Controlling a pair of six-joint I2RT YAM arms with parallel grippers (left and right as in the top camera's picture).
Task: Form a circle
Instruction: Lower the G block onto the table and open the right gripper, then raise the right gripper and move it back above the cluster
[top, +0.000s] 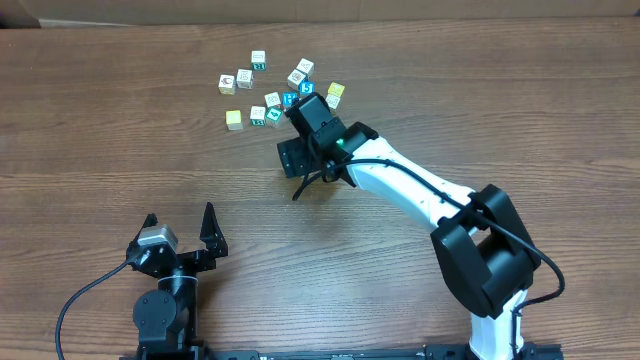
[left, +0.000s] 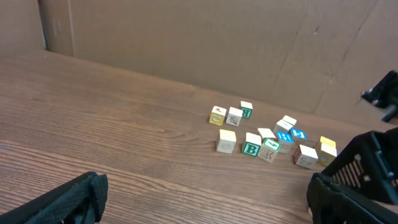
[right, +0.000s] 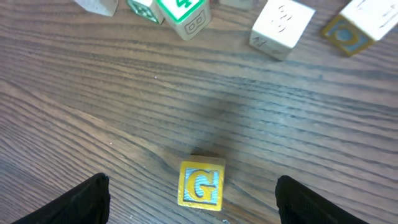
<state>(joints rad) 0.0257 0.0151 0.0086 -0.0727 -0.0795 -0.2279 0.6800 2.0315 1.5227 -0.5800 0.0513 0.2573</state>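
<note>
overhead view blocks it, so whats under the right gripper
A yellow G cube stands on the wooden table below the fingers of the open right gripper, touching neither. In the overhead view the gripper covers it.

I'm looking at a brown wood-grain surface (top: 480, 90) with a loose scatter of small alphabet cubes (top: 272, 100) lying toward its far side. On the right wrist view, a yellow G cube (right: 200, 185) sits alone on the grain, apart from the others.

Approx. 13 alphabet cubes (top: 258, 114), 2 arms (top: 420, 190)
</note>
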